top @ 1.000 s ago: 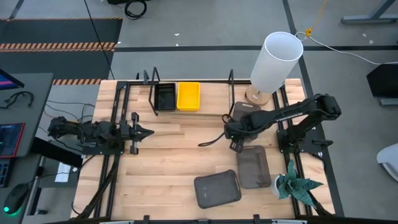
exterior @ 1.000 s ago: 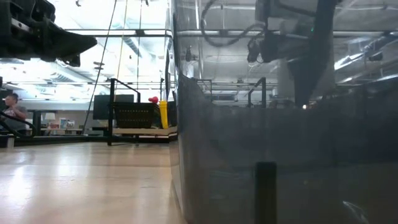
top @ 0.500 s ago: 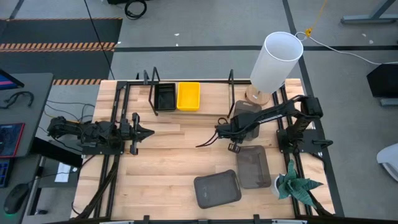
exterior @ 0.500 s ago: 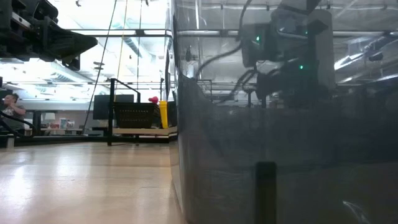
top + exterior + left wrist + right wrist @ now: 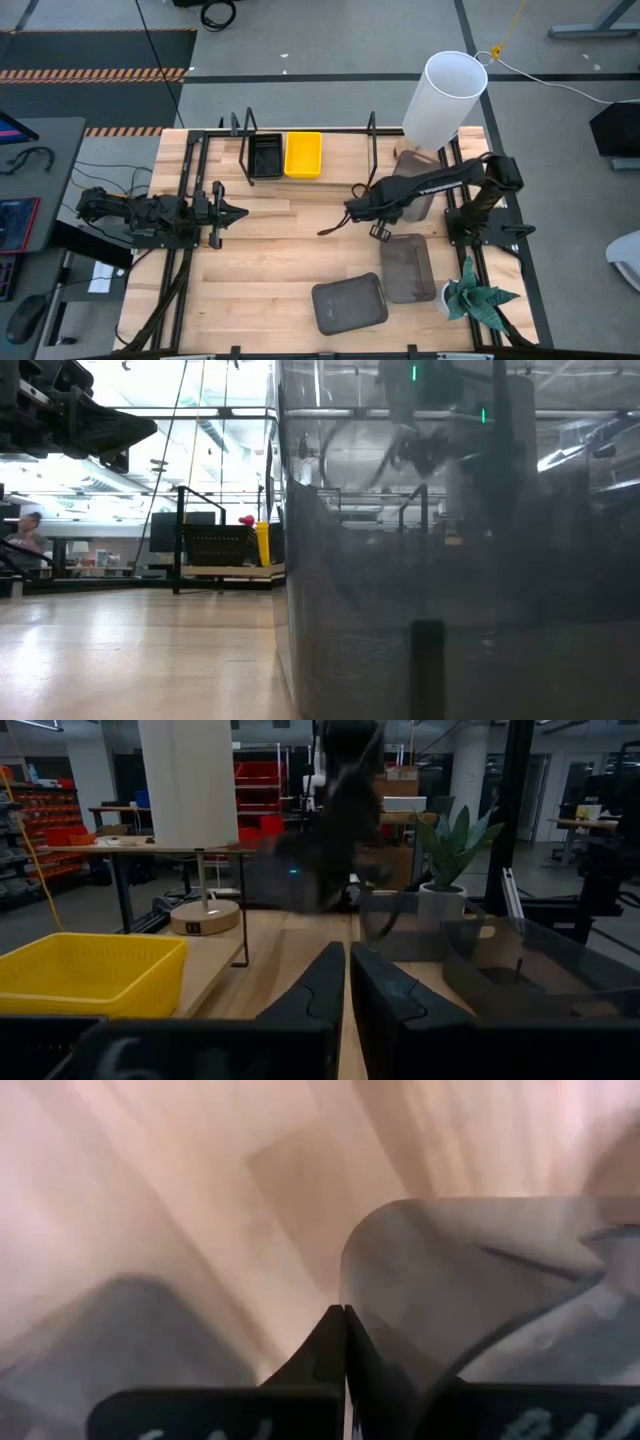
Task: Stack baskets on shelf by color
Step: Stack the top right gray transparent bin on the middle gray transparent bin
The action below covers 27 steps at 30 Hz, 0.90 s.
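Note:
Three dark grey baskets show. One (image 5: 415, 195) hangs tilted above the table's far right, over the lamp's base, with my right gripper (image 5: 362, 210) shut on it. Two others (image 5: 405, 268) (image 5: 348, 303) lie flat on the tabletop at the near right. A black basket (image 5: 265, 155) and a yellow basket (image 5: 303, 155) sit side by side on the shelf (image 5: 340, 150) along the far edge. My left gripper (image 5: 228, 212) hovers shut at the table's left, touching nothing. The nearest grey basket (image 5: 450, 610) fills the right of the low view. My right gripper pinches the grey basket's thin rim (image 5: 350, 1295) near a rounded corner between its two shut fingers (image 5: 330, 1342). The basket is lifted clear of the table and tilted, and it stretches away to one side of the fingers.
A lamp with a tall white shade (image 5: 443, 95) stands at the far right, beside the held basket. A potted plant (image 5: 475, 300) is at the near right corner. Black upright brackets (image 5: 372, 135) divide the shelf. Bare wood (image 5: 270, 260) lies in the table's middle and near left.
My right gripper first went toward the table's left, over the grey basket next to the lamp's base. It has taken hold of that basket, which now hangs lifted clear and tilted, covering the lamp's base from above.

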Tool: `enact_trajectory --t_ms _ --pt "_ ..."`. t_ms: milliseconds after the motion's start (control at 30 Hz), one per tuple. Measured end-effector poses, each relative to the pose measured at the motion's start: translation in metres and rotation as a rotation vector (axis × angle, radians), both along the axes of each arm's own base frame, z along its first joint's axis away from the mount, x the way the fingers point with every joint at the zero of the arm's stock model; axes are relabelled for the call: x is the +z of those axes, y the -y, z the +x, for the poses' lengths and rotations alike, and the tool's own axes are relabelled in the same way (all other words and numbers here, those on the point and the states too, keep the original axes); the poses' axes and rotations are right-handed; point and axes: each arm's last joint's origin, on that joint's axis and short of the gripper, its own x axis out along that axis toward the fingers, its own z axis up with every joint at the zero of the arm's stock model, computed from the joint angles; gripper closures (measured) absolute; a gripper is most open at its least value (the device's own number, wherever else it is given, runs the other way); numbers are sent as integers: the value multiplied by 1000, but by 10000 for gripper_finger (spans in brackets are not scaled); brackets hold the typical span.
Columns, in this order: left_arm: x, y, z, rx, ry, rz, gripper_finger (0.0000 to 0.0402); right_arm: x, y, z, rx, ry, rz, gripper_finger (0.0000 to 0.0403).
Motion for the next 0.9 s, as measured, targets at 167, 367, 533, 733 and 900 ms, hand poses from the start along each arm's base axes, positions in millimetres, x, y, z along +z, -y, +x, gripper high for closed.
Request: enact_trajectory --t_ms 167,367,533,733,900 --pt "0 0 0 0 0 0 380 57 -34 9 41 102 28 398" --pt "0 0 0 0 0 0 380 96 -103 7 244 301 135 398" --pt "0 0 0 0 0 0 371 100 -156 -18 245 288 262 398" --pt "0 0 0 0 -1 1 369 100 -202 -45 273 317 323 398" --pt "0 0 0 0 -1 1 378 89 -229 -48 368 373 365 398"
